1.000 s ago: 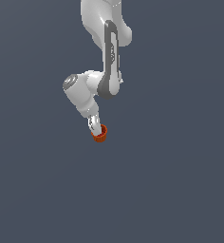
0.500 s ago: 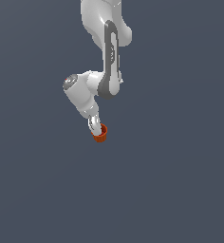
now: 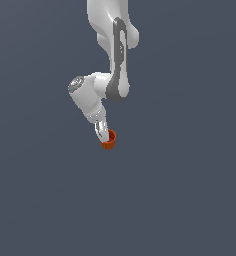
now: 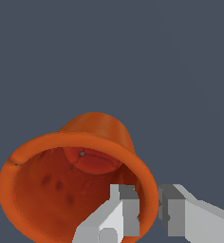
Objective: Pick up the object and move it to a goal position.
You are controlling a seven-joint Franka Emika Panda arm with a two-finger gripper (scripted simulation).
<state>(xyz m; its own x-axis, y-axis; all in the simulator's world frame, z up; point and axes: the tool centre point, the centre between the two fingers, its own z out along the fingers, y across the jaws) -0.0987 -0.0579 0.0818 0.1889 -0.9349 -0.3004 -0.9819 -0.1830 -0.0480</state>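
Wrist view is showing the end effector (image 4: 149,211) pinching the rim of the orange-red cup (image 4: 76,180), one finger inside and one outside, so the carrying step is seemingly going on, and the next move is calling for steady transport toward the unseen goal.

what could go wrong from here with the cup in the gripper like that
1. The gripper pinches only one side of the cup wall, one finger inside the rim and one outside. Such an off-centre hold may let it swivel or slip during a fast move.
2. In the exterior view the cup hangs tilted at the fingertips, so it could land askew when released.
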